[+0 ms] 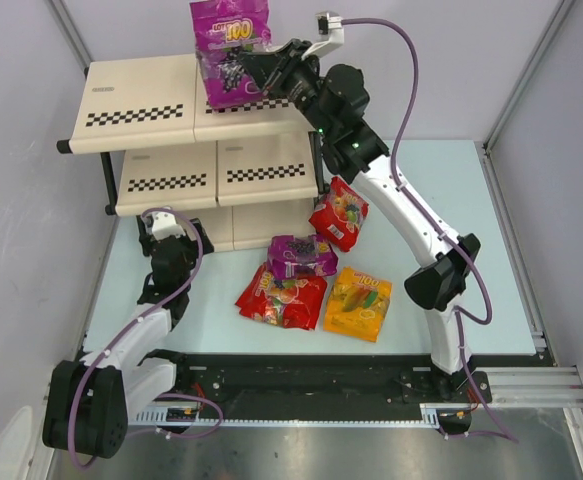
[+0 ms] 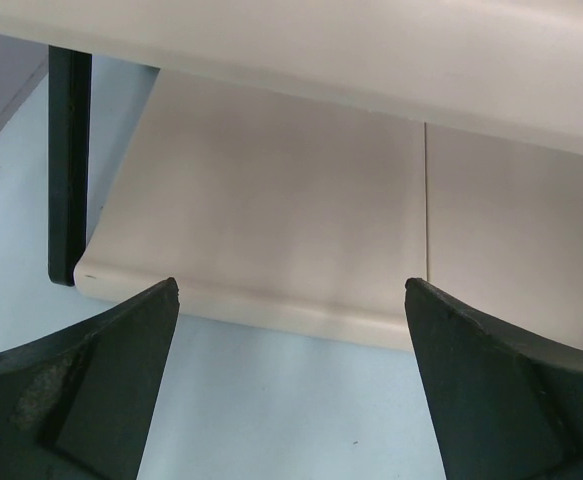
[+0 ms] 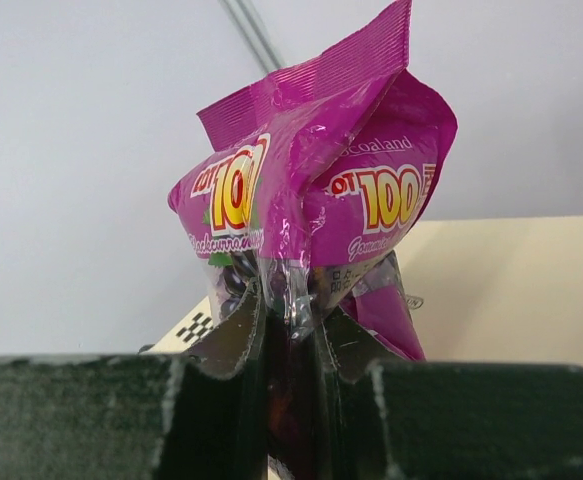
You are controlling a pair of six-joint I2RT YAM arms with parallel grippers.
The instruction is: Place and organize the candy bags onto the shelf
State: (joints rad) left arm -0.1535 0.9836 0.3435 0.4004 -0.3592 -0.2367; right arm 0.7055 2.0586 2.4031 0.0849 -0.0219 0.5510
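Nearest me, the left gripper [image 2: 291,288] hangs with jaws spread wide and empty, just in front of the lowest board of the shelf [image 1: 141,100]. Past it, four candy bags [image 1: 301,258] lie clustered on the table [image 1: 451,200]. Farthest off, the right gripper [image 1: 254,68] is pinched narrow on the crumpled lower middle of a magenta bag [image 1: 229,45], held upright above the top tier. I'd lower it until its bottom edge meets the board, lay it along the slope, then let go, keeping to one side so others fit.
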